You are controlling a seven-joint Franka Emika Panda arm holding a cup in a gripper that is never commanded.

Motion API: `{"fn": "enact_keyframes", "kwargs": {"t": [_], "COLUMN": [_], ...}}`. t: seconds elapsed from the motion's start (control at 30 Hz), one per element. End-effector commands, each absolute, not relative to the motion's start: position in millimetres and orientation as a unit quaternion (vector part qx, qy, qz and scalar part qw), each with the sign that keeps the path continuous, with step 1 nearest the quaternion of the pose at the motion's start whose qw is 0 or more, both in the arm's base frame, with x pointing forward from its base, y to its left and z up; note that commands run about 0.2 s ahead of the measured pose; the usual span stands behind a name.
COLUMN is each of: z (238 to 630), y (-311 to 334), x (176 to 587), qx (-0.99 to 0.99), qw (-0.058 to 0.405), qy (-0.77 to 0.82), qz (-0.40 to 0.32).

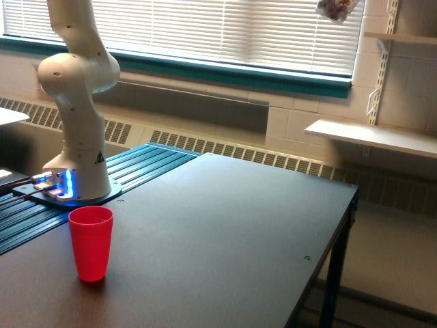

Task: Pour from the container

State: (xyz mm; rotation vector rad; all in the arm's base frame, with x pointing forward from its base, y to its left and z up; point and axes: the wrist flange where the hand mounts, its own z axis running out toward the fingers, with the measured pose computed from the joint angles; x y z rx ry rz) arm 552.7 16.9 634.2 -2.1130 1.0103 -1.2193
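Exterior view shows the dark desk (225, 225), the white arm (75, 102) at its far left and a red cup (90, 242) upright near the front. The clear container (336, 9) hangs at the frame's top edge before the blinds, cropped, its tilt unclear. Its gripper is out of sight, so I cannot tell its grip.

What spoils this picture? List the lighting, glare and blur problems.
Exterior view: strong backlight from the blinds washes out the slats; the container at the top edge is cut off and blurred against that glare; the arm's base shows a blown-out blue light; the dark table carries a soft sheen; the red cup is fairly sharp.
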Motion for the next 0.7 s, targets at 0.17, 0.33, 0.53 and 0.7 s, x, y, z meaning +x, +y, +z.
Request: {"fn": "enact_keyframes", "kwargs": {"t": [0.17,0.33,0.53,0.7], "z": [645.1,637.7,628.2,613.5], "y": [20.8,21.0,16.6,7.5], "x": [543.1,528.7,492.7,462.6], "qx": [-0.774,-0.766,-0.772,-0.784], "qw": [0.225,0.243,0.219,0.178], "qy": [0.368,0.400,0.412,0.421], "qz": [-0.463,-0.440,-0.432,-0.420]}}
